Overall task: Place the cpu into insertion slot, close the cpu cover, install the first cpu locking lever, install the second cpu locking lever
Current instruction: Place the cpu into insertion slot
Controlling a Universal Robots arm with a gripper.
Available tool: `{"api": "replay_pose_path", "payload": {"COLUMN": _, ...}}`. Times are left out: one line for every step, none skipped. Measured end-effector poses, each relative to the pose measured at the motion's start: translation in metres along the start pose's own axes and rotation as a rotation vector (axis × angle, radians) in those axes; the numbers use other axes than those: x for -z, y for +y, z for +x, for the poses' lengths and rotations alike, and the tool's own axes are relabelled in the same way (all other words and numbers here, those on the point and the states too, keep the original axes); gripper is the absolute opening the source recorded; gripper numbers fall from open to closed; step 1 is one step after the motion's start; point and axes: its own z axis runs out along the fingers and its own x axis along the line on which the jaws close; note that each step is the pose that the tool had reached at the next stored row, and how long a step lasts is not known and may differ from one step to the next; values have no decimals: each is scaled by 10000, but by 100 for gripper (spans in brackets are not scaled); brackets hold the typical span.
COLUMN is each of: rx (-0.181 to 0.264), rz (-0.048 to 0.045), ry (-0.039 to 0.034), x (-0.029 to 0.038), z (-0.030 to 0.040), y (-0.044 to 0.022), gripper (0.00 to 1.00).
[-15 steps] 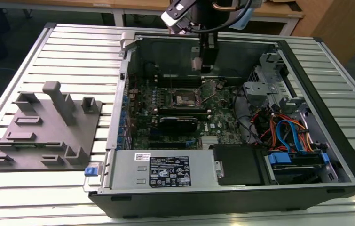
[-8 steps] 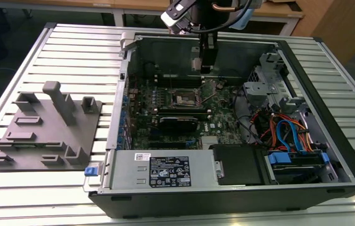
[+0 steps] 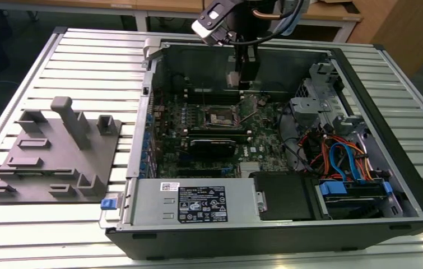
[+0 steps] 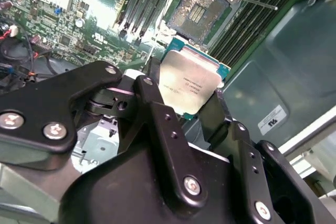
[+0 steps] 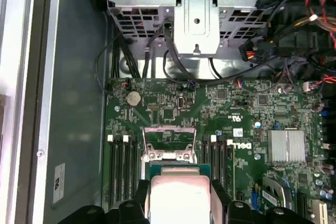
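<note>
Slatted metal tabletop (image 3: 84,56) carries an open computer case (image 3: 271,235) and, on the exterior view's left, a grey fixture plate (image 3: 47,168). Wooden furniture (image 3: 401,22) stands behind. Inside the case, the hand (image 3: 242,83) is clamped on the cpu (image 4: 190,85), held above the green board near the open insertion slot (image 4: 198,11).

A slatted metal table (image 3: 92,61) carries an open computer case (image 3: 271,238) and a grey fixture tray (image 3: 47,162).
</note>
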Motion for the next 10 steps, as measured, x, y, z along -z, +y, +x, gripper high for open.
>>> {"api": "replay_pose_path", "payload": {"rx": 2, "rz": 0, "ry": 2, "x": -18, "z": 0, "y": -6, "gripper": 54}}
{"api": "replay_pose_path", "payload": {"rx": 2, "rz": 0, "ry": 2, "x": -35, "z": 0, "y": -14, "gripper": 54}}
{"api": "replay_pose_path", "payload": {"rx": 3, "rz": 0, "ry": 1, "x": -52, "z": -1, "y": -24, "gripper": 54}}
{"api": "replay_pose_path", "payload": {"rx": 3, "rz": -1, "ry": 2, "x": -68, "z": -1, "y": -34, "gripper": 54}}
{"api": "replay_pose_path", "payload": {"rx": 3, "rz": -1, "ry": 2, "x": -79, "z": -1, "y": -40, "gripper": 54}}
{"api": "replay_pose_path", "payload": {"rx": 2, "rz": -1, "ry": 2, "x": -84, "z": -1, "y": -44, "gripper": 54}}
{"api": "replay_pose_path", "payload": {"rx": 3, "rz": 0, "ry": -1, "x": -85, "z": -2, "y": -46, "gripper": 54}}
{"api": "replay_pose_path", "payload": {"rx": 4, "rz": 1, "ry": -2, "x": -84, "z": -2, "y": -47, "gripper": 54}}
{"api": "replay_pose_path", "payload": {"rx": 3, "rz": 0, "ry": 1, "x": -87, "z": -1, "y": -51, "gripper": 54}}
{"api": "replay_pose_path", "payload": {"rx": 3, "rz": 0, "ry": 1, "x": -89, "z": -1, "y": -53, "gripper": 54}}
